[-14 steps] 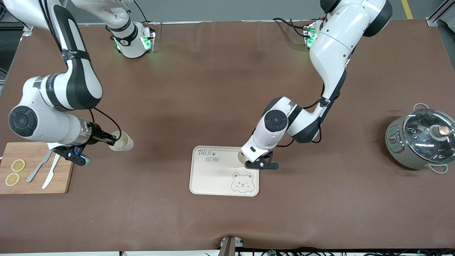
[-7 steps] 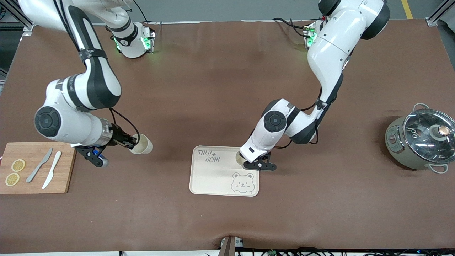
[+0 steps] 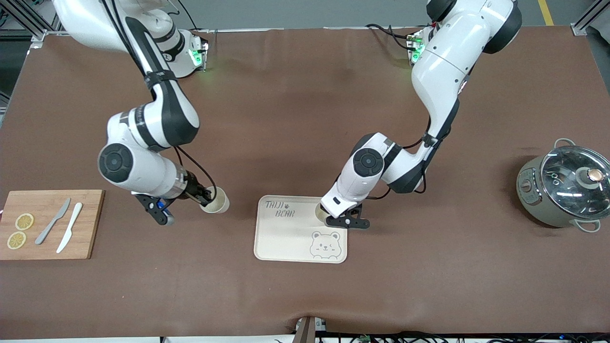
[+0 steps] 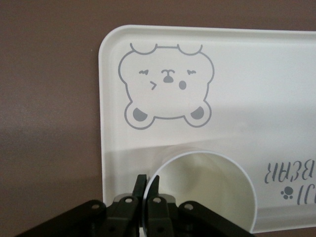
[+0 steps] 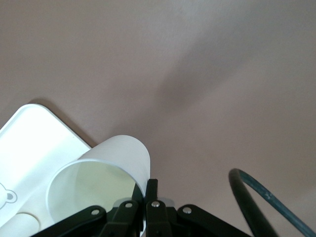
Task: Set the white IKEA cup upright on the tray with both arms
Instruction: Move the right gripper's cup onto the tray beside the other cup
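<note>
The cream tray [image 3: 290, 238] with the bear face lies mid-table. One white cup [image 3: 322, 213] stands upright on the tray's corner farthest from the front camera, toward the left arm's end. My left gripper [image 3: 330, 217] is shut on its rim; the left wrist view shows the fingers [image 4: 140, 183] pinching the cup's wall [image 4: 202, 192] above the tray [image 4: 247, 89]. My right gripper [image 3: 205, 199] is shut on the rim of a second white cup [image 3: 217, 206], held tilted over bare table beside the tray. The right wrist view shows this gripper [image 5: 148, 190], cup [image 5: 98, 180] and tray corner [image 5: 34, 138].
A wooden cutting board [image 3: 88, 224] with two lemon slices [image 3: 20, 231] and two knives [image 3: 62, 227] lies at the right arm's end. A lidded grey pot [image 3: 564, 190] stands at the left arm's end.
My right arm has carried its cup from beside the cutting board toward the tray. The left gripper has stayed at its cup on the tray.
</note>
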`<state>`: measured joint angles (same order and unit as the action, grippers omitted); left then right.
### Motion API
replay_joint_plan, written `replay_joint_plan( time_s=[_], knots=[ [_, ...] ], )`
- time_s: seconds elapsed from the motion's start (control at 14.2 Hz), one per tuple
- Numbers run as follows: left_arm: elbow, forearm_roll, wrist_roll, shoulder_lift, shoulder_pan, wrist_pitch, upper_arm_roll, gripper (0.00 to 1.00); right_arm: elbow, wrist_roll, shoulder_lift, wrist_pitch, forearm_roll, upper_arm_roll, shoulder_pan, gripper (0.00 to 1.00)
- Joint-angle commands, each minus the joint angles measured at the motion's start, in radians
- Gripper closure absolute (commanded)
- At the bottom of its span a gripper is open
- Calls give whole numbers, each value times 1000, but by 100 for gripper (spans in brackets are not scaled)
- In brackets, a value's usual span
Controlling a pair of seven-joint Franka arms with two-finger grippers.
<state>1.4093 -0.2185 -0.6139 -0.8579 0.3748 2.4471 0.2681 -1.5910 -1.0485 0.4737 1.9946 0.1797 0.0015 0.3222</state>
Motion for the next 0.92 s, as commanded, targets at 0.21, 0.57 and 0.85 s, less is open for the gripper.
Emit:
replay_joint_plan(
  time_s=[0.21,0.57,0.85],
  knots=[
    [-26,-35,25,-12,15,3,-30,73,124,-207,97,-2,9,-9,73,100],
    [-24,-39,37,-12,19,4,-32,32,195,-353,183,62,4,-9,130,100],
    [-20,-122,23,-10,19,4,-32,0,195,-419,210,125,6,-9,159,100]
  ],
)
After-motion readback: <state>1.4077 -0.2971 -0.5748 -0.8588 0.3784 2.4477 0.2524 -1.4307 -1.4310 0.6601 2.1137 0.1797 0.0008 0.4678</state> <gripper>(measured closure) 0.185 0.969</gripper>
